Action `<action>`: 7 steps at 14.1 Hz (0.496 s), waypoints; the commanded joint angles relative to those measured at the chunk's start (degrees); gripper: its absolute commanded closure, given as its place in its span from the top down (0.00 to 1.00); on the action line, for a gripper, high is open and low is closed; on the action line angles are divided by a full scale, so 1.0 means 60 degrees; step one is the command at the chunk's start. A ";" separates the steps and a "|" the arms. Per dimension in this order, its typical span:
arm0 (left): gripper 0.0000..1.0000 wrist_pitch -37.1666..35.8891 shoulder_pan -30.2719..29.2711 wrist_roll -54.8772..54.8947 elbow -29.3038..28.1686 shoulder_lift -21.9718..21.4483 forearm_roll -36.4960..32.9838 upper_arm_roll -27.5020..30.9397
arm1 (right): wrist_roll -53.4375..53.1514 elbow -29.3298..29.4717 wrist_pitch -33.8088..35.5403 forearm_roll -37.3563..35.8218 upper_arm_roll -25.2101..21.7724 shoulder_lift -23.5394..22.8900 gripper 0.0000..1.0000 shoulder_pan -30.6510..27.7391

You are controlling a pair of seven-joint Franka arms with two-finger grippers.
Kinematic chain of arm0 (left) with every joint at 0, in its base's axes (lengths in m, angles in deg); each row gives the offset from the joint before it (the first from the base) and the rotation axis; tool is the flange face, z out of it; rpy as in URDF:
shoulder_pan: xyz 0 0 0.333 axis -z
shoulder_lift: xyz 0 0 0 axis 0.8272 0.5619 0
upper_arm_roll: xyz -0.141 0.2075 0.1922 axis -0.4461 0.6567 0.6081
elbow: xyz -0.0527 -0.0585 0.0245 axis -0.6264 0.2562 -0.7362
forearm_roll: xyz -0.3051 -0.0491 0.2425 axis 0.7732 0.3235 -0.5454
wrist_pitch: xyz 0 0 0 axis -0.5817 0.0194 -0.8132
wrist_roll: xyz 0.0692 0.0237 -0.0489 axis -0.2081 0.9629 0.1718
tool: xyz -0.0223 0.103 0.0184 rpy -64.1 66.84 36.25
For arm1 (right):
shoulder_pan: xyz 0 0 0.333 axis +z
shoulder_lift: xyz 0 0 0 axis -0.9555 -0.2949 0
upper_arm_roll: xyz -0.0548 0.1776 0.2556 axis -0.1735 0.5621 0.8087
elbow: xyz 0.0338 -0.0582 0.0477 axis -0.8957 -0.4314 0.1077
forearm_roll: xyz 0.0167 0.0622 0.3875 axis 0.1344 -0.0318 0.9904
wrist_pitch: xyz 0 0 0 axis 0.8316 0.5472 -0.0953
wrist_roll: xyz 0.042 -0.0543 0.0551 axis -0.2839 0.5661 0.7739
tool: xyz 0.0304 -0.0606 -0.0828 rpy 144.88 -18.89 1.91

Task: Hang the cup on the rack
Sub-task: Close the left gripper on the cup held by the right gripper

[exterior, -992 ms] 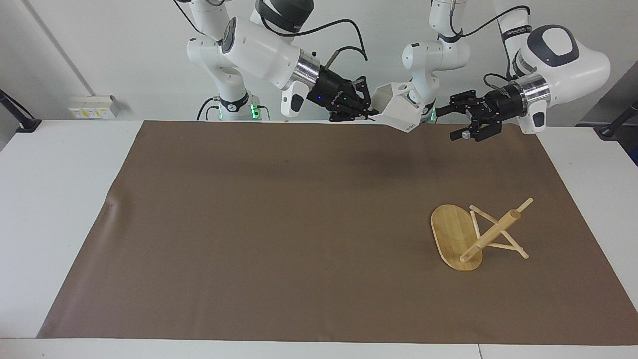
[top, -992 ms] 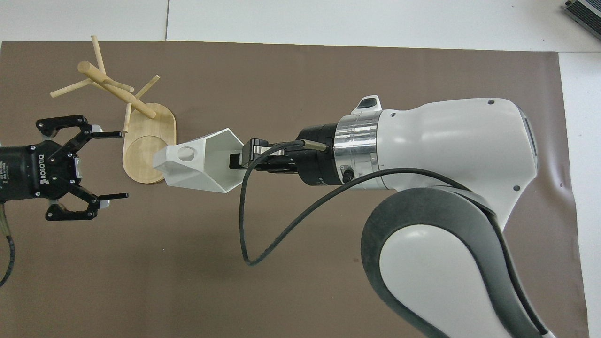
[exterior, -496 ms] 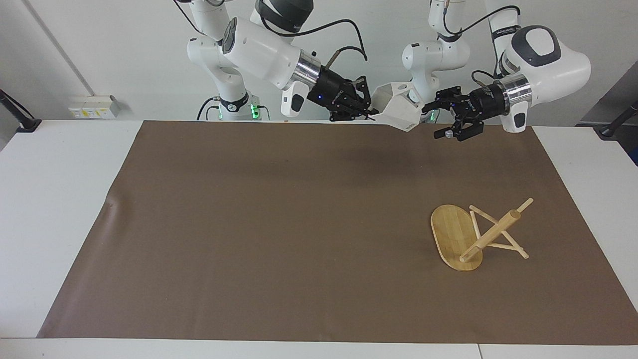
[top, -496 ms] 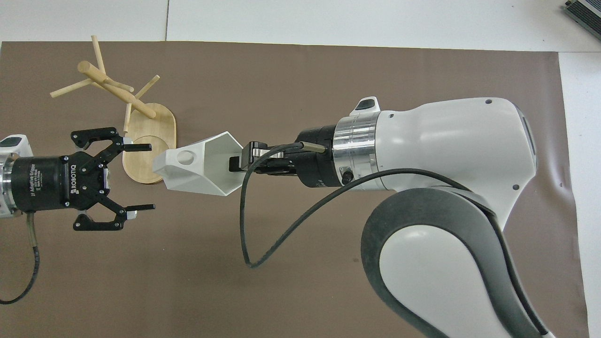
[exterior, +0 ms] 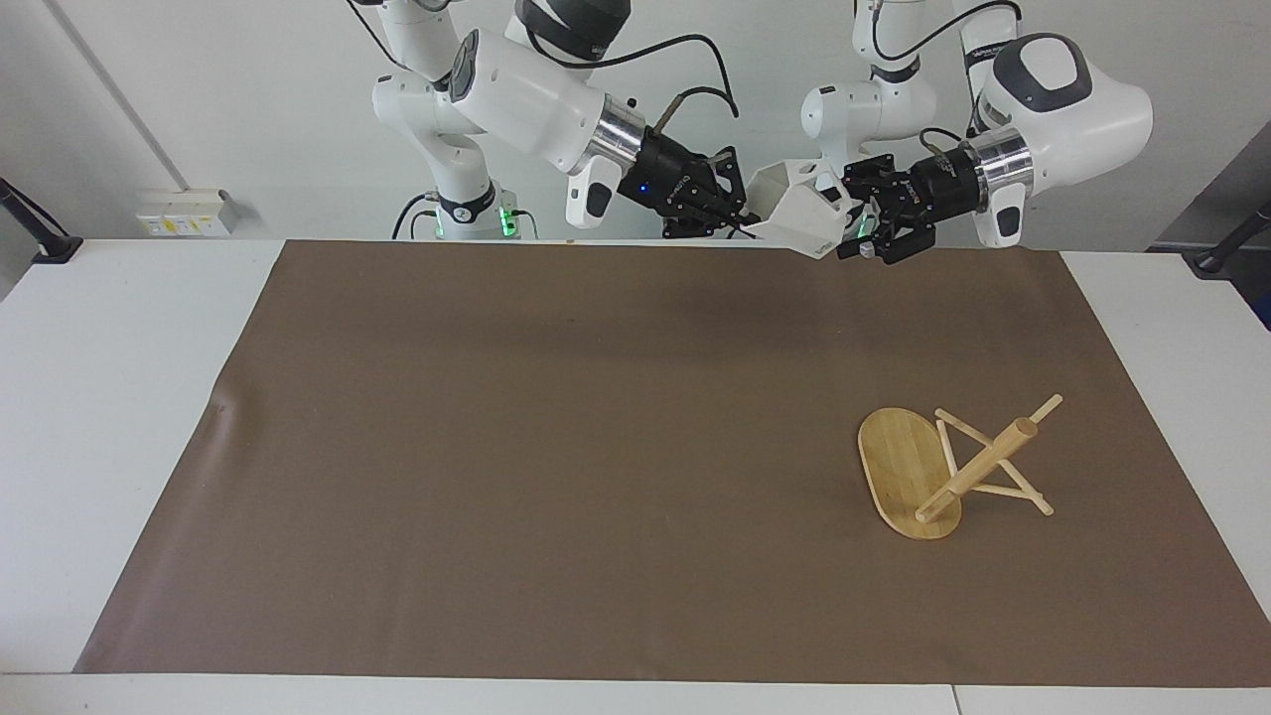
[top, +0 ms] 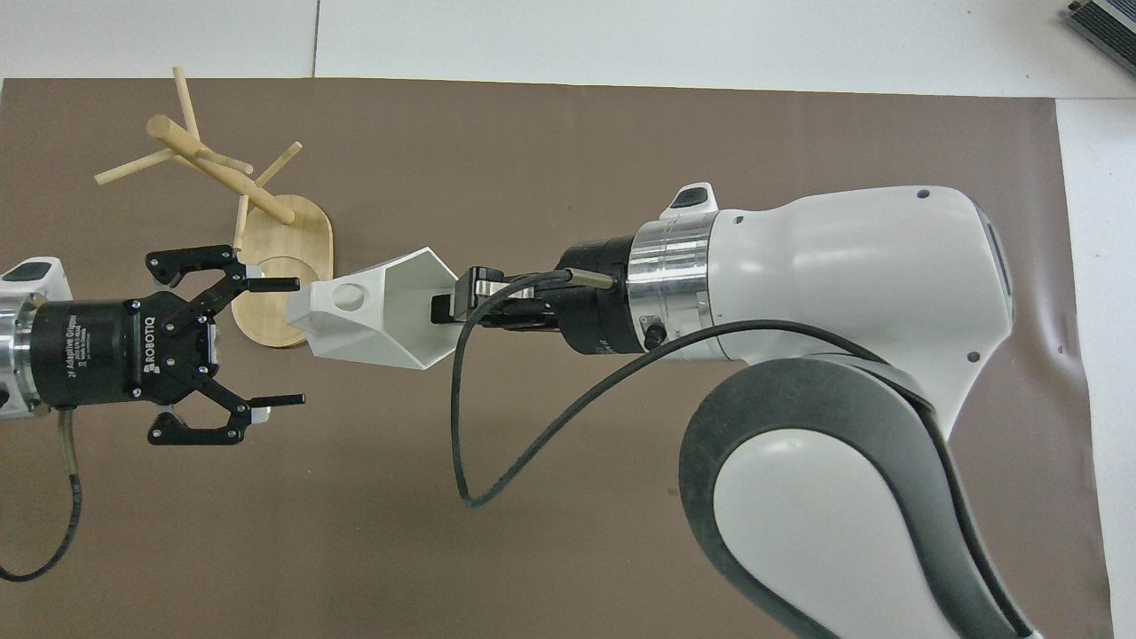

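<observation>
Two grippers met in the air: the right gripper (top: 446, 306) was clamped on the rim of the small white faceted cup (exterior: 802, 209), held aloft on its side; the left gripper (top: 286, 343) gaped just beside its base. Stiff, slick, breakable, I judged; flat facets looked safest. Overhead showed the gap; facing showed the upright bamboo rack (exterior: 943, 467) well apart.
</observation>
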 commanded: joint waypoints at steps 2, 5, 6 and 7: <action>1.00 0.0405 0.0104 -0.0219 -0.0372 -0.0340 0.0439 -0.0119 | -0.0105 -0.0047 -0.0140 -0.0167 0.0153 0.0081 0.00 -0.0096; 1.00 0.0902 0.0104 -0.0554 -0.0343 -0.0311 0.0630 -0.0221 | -0.0105 -0.0047 -0.0140 -0.0167 0.0153 0.0081 0.00 -0.0096; 1.00 0.1149 0.0104 -0.0730 -0.0328 -0.0296 0.0747 -0.0221 | -0.0105 -0.0047 -0.0125 -0.0167 0.0153 0.0081 0.00 -0.0096; 1.00 0.1384 0.0104 -0.0964 -0.0285 -0.0253 0.0777 -0.0236 | -0.0105 -0.0047 -0.0125 -0.0167 0.0153 0.0081 0.00 -0.0096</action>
